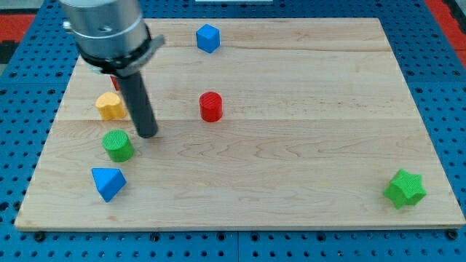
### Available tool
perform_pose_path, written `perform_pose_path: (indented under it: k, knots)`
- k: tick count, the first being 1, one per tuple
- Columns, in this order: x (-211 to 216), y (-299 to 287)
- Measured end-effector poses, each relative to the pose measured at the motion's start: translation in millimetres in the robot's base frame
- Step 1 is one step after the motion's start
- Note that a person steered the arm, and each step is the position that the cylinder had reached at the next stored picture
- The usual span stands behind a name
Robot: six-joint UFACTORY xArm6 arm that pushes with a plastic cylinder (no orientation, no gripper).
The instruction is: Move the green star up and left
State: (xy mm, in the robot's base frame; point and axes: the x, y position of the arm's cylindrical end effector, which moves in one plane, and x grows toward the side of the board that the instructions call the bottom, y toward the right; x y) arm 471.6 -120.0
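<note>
My tip [148, 134] rested just right of green cylinder [117, 145], far from green star [405, 188] at desk [306, 160] lower right; no pincer fitted, nothing held.

This looks like a robotics lab bench. A pale wooden board [291, 182] lies on a blue perforated mounting plate [437, 65] with regular rows of holes, small coloured test blocks sit scattered on it, and a metal robot arm [105, 29] hangs over it.

No words, numbers or signs to read anywhere (not on the wooden board [291, 167], not on any block).
</note>
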Motion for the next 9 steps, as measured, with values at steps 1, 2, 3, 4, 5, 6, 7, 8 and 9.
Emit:
perform_pose_path:
  k: [1, 2, 3, 4, 5, 6, 7, 8, 9]
  knots:
    - [26, 14]
    - [41, -51]
    - [37, -36]
    - [36, 79]
    - [30, 209]
    - [30, 318]
    - [41, 409]
    - [97, 413]
    - [118, 374]
